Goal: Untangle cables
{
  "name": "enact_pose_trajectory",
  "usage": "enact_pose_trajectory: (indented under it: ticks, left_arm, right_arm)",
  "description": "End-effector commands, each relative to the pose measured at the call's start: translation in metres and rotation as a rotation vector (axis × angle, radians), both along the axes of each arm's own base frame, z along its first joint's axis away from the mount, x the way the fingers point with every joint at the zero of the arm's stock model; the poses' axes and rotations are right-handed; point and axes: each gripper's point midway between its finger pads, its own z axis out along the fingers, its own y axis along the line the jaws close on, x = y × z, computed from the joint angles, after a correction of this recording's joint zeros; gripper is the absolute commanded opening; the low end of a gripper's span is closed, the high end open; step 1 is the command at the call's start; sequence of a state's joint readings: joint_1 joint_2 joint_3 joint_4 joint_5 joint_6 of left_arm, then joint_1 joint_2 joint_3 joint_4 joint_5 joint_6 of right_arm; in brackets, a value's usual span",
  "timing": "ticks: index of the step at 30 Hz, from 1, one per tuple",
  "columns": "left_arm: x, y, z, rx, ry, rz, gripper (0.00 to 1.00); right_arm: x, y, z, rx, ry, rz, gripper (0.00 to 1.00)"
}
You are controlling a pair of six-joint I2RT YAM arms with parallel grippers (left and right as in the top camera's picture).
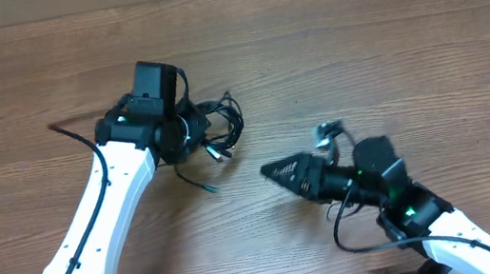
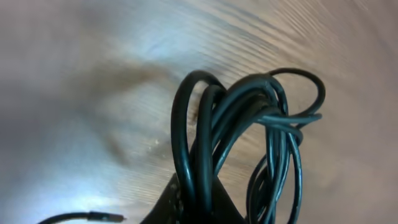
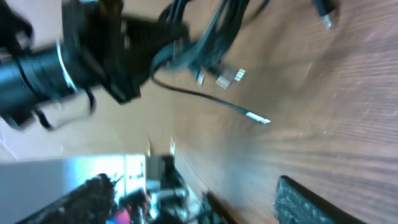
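The cables (image 1: 221,126) are a small black knotted bundle left of the table's middle. My left gripper (image 1: 194,132) is shut on several of their loops, and the left wrist view shows the cords (image 2: 249,124) clamped between its jaws (image 2: 200,202). One loose cord with a plug end (image 1: 208,188) trails toward the front. It also shows in the right wrist view (image 3: 255,117), below the bundle (image 3: 211,37). My right gripper (image 1: 274,169) is open and empty, to the right of the bundle, pointing at it. Its fingers (image 3: 255,202) hold nothing.
The wooden table (image 1: 384,31) fills the view. A thin black arm wire (image 1: 67,133) runs along the left arm. The right arm's own wire loops (image 1: 340,229) near the front edge. Room clutter beyond the table edge (image 3: 124,193) shows in the right wrist view.
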State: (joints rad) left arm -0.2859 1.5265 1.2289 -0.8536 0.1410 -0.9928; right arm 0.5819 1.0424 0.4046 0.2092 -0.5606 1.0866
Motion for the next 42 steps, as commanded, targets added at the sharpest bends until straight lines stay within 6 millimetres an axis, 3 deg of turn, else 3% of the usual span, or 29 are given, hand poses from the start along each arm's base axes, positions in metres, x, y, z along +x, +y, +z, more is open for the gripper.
enact_pose_trajectory:
  ticks: [1,7,13,19,22,27,31,37,42]
  left_arm:
    - [-0.007,-0.005,-0.005,-0.147,0.141,0.485,0.04]
    - [-0.021,-0.034,-0.004,-0.241,0.231,0.604,0.04]
    - [-0.038,-0.06,-0.004,-0.298,0.317,0.66,0.04]
    - [-0.05,-0.078,-0.004,-0.316,0.356,0.658,0.04]
    - [-0.052,-0.079,-0.004,-0.314,0.36,0.653,0.04]
    - [-0.047,-0.076,-0.003,-0.309,0.338,0.638,0.04]
    - [-0.03,-0.051,-0.005,-0.151,0.168,0.436,0.04]
    - [-0.01,-0.017,-0.004,0.216,-0.066,-0.11,0.04]
    - [-0.001,-0.022,0.001,0.329,-0.17,-0.422,0.04]
  right_arm:
    - [-0.002,0.011,0.007,-0.086,-0.221,0.04,0.88]
    - [0.007,0.014,0.0,-0.275,-0.449,-0.038,0.92]
    - [0.011,0.019,-0.017,-0.403,-0.543,-0.051,0.91]
    - [0.018,0.033,-0.032,-0.47,-0.648,-0.009,0.84]
    - [0.021,0.034,-0.045,-0.502,-0.642,0.0,0.64]
    - [0.002,0.047,-0.055,-0.443,-0.595,0.117,0.2]
    - [-0.008,0.053,-0.042,-0.33,-0.502,0.122,0.04]
    - [-0.037,0.06,0.006,-0.116,-0.473,0.222,0.04]
    - [-0.041,0.046,0.035,-0.059,-0.509,0.217,0.04]
